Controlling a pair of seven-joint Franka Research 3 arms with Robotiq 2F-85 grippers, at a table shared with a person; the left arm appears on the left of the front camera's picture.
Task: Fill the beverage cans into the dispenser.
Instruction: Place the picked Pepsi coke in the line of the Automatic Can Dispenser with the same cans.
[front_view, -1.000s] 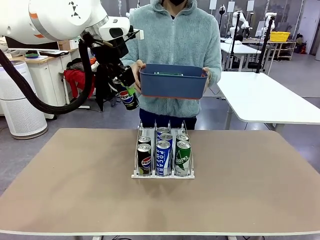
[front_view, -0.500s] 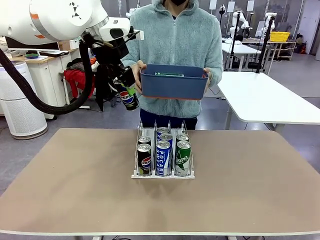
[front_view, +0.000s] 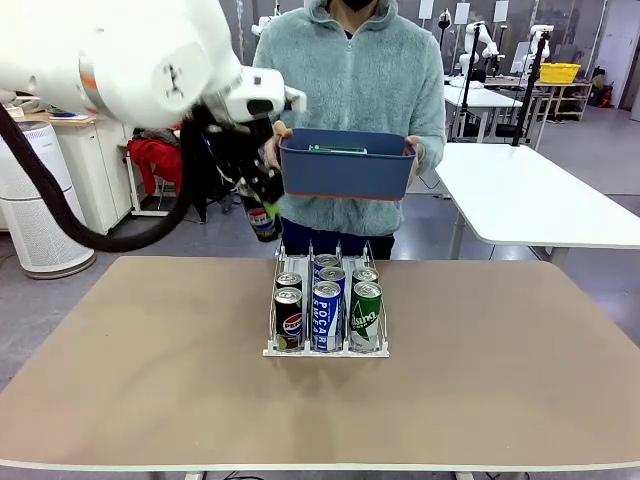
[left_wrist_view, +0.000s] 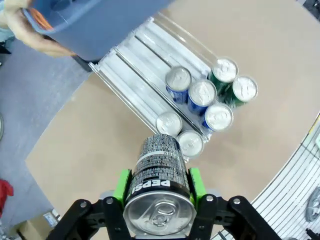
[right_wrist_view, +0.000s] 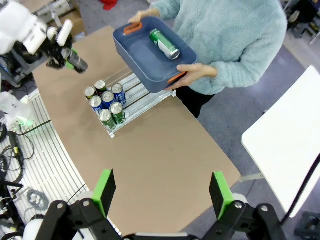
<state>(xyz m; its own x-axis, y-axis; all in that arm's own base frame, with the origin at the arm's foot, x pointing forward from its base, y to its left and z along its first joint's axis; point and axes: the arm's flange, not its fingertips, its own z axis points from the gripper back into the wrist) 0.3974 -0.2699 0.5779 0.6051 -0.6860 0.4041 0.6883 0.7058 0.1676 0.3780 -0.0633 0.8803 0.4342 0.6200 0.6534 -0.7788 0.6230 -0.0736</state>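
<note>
Pepsi can (left_wrist_view: 157, 165), black, pinched between the left hand's (left_wrist_view: 159, 185) green pads, high above the surface (front_view: 500, 380), just left of the blue bin (front_view: 345, 168). Its long axis runs along the fingers, silver top toward the wrist, base downward. Seven cans stand upright at the dispenser's (left_wrist_view: 131, 75) near end: Pepsi pair (front_view: 288, 320), Pocari trio (front_view: 326, 315), green pair (front_view: 366, 315). One loose green can (right_wrist_view: 164, 43) lies sideways in the bin, which the person holds. Right hand (right_wrist_view: 162, 192) is spread, empty.
</note>
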